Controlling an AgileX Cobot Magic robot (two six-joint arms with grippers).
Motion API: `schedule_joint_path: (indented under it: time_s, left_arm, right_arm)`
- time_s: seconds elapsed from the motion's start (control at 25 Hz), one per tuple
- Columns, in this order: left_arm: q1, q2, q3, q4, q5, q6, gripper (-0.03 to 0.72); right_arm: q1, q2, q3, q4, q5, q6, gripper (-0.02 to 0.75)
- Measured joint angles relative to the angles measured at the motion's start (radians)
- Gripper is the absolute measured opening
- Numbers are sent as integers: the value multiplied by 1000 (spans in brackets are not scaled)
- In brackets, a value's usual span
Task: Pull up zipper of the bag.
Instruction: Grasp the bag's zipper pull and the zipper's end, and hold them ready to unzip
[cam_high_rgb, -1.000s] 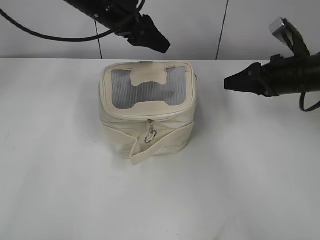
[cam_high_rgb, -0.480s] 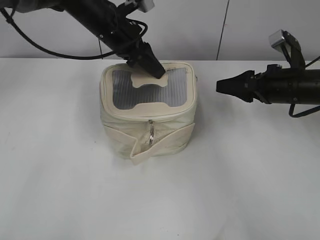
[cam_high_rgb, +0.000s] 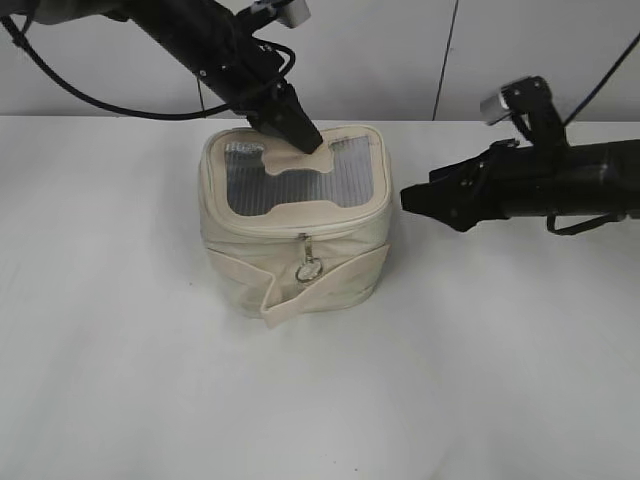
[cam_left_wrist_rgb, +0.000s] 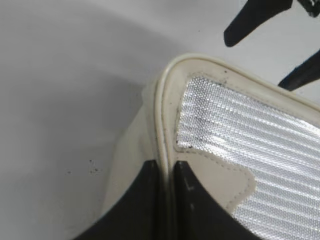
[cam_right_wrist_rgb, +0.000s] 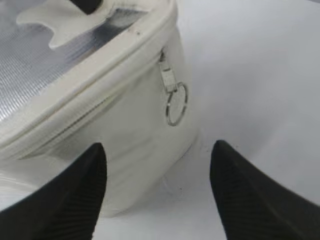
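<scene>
I take this for a lab or test bench: a bare white counter (cam_high_rgb: 120, 380) spreads beneath the end effectors, pale wall panels (cam_high_rgb: 380, 60) with a dark seam rise behind them, and black cables (cam_high_rgb: 90, 95) trail off the arms.

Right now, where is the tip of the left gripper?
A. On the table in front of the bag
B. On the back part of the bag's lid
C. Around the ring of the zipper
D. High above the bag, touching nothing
B. The left gripper presses, shut, on the back edge of the lid of the bag; the ring hangs free at the front.
</scene>
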Motion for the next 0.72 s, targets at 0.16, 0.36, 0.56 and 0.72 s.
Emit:
schedule_joint_path:
  time_s: [0.16,0.36,0.56,0.72]
  left_arm:
    - [0,0,0,0,0,0,62]
    - [0,0,0,1,-1,-8,58]
    - [0,0,0,3,-1,-18,56]
    - [0,0,0,4,-2,-21,56]
  right_arm:
    - [81,1,-15,0,-131,-14,507]
    - [101,35,-64,0,-173,-14,503]
    - [107,95,-109,0,-158,1,487]
    - [107,123,-145,0,-153,27,473]
